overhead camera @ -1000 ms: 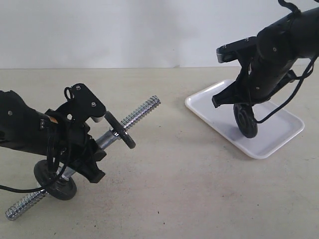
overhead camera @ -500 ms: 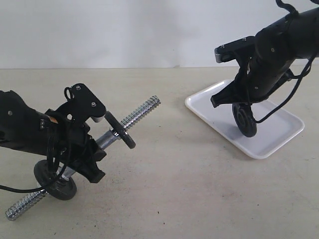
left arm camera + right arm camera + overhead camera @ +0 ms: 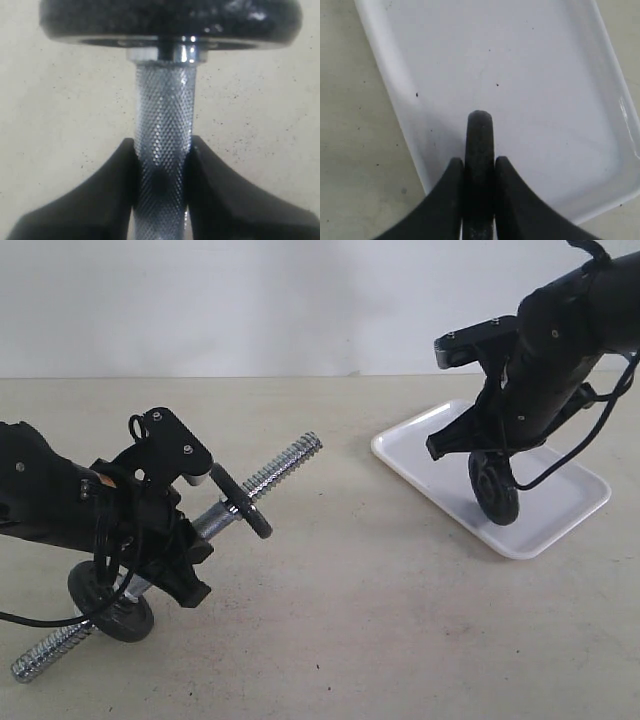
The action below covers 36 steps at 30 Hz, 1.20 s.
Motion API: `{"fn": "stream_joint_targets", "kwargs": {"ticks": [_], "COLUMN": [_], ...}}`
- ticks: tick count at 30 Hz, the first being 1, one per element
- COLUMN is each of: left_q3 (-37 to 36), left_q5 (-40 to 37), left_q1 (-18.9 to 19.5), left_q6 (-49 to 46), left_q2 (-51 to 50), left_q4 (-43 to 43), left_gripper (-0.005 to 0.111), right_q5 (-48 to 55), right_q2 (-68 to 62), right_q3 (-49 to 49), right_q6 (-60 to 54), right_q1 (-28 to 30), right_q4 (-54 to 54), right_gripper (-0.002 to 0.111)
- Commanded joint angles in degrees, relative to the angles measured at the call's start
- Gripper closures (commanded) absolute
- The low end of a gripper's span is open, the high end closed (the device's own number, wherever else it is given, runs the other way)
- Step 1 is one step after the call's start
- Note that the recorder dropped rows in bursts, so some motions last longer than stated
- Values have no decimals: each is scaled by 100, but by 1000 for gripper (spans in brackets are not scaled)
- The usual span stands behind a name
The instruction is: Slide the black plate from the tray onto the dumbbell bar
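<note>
Black plate [image 3: 494, 488], pinched on edge by the right claw [image 3: 480, 167] over the tray [image 3: 572, 490]; left claw [image 3: 162, 162] clamps the dumbbell bar [image 3: 285, 464], free threaded end aimed toward it

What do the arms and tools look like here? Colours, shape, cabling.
The left arm and right arm are matte black with rounded housings. The left tool and right tool each have two black fingers that curve in and taper to the tips. Loose black cables loop off the right wrist; a black screwed bracket tops the left wrist.
</note>
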<state>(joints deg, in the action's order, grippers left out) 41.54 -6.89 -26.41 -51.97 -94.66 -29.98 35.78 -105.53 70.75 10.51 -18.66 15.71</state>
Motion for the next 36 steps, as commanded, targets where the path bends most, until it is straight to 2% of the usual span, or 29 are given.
{"fn": "stream_joint_targets", "kwargs": {"ticks": [1,8,23,36], "left_q3": [170,170,184,184], "left_q5": [2687,2515,1961,1736], "left_q1": [-18,-18,-18,-459], "left_q6": [5,-297,-298,-298], "left_q2": [233,233,233,233], "left_q4": [-197,-170,-170,-170], "left_gripper": [102,102,102,102], "right_q5": [-63,-41,-193,-215], "right_q2": [453,753,1038,1051], "right_q3": [20,20,20,20], "right_q6": [-99,-169,-483,-803], "right_q1": [40,40,15,-603], "right_q4": [72,126,-297,-369], "right_gripper": [108,108,108,108]}}
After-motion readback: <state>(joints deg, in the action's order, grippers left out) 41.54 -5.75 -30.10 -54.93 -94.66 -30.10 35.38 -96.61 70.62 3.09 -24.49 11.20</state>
